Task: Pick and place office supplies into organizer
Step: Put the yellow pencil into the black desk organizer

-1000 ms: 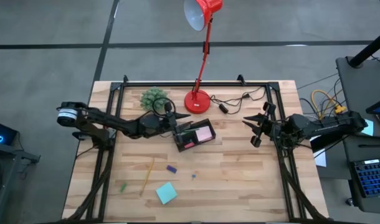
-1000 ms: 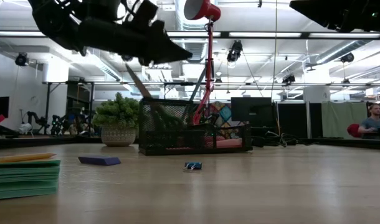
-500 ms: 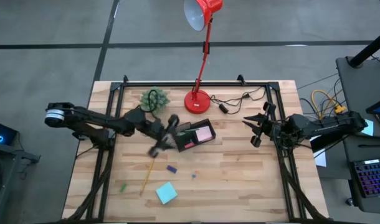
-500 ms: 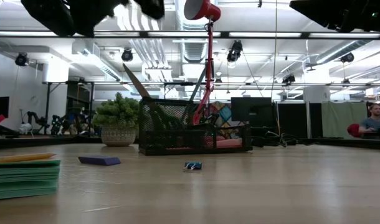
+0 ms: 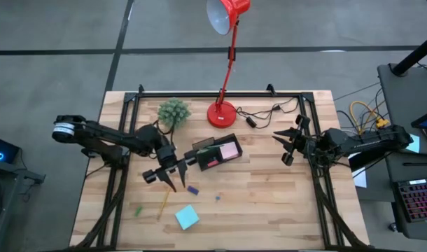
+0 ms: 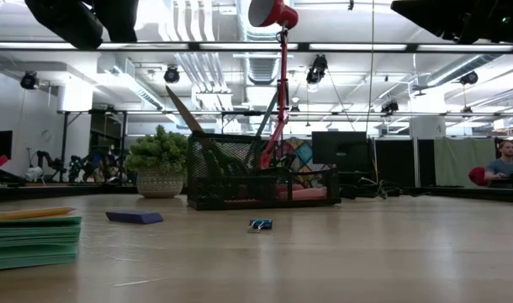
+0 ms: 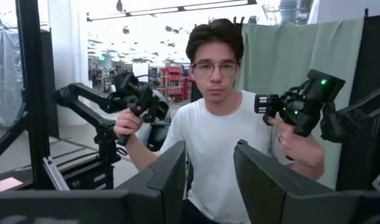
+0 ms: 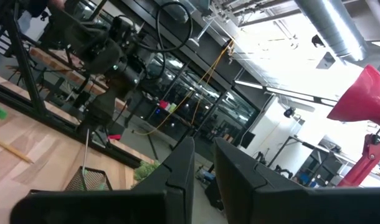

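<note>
The black mesh organizer (image 5: 217, 152) stands mid-table, a pink sticky pad (image 5: 229, 150) lying in its tray. In the low view a grey scissor blade (image 6: 184, 109) sticks up from the organizer's (image 6: 261, 181) taller back section. On the table lie a yellow pencil (image 5: 163, 203), a purple eraser (image 5: 192, 189), a teal sticky pad (image 5: 187, 217), a small blue item (image 5: 217, 198) and a green item (image 5: 138, 209). My left gripper (image 5: 168, 178) hovers open and empty over the table, left of the organizer, above the pencil's far end. My right gripper (image 5: 285, 148) waits open at the right edge.
A green potted plant (image 5: 173, 110) and the red lamp's base (image 5: 222, 114) with its cable stand behind the organizer near the far edge. A person holding two control handles (image 7: 218, 124) shows in the left wrist view. Bare wood lies between the organizer and my right gripper.
My left gripper has drawn back from over the organizer toward the table's near-left, turning as it went, and has risen out of the low view. The scissors stay standing in the organizer's back section. My right arm has kept still.
</note>
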`<state>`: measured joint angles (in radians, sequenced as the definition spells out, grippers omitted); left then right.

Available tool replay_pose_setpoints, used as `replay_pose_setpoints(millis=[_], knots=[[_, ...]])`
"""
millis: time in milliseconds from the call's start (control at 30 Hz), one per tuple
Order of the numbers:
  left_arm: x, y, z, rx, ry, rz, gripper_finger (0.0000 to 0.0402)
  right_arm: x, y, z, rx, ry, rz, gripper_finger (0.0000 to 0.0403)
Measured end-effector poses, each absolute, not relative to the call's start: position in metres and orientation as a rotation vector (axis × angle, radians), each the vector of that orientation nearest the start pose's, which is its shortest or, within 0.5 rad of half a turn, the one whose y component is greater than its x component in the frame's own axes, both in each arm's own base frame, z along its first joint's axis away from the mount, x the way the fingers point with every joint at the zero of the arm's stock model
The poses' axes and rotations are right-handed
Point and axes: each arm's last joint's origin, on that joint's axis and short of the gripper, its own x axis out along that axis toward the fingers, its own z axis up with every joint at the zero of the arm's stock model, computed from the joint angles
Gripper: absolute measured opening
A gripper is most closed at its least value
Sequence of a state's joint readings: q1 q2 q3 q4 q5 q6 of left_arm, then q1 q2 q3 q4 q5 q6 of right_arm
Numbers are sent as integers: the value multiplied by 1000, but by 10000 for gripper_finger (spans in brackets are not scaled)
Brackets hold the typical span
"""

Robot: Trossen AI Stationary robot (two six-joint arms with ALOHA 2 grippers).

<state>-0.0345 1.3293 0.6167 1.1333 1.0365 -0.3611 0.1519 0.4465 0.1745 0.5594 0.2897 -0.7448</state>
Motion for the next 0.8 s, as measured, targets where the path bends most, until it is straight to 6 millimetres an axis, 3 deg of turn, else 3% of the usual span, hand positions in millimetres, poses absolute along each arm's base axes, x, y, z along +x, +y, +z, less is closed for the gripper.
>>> replay_pose_setpoints(millis=[800], knots=[[256,-37,276,-125,-163,-1122,121,125,11,237,-676,-216,-234,52]])
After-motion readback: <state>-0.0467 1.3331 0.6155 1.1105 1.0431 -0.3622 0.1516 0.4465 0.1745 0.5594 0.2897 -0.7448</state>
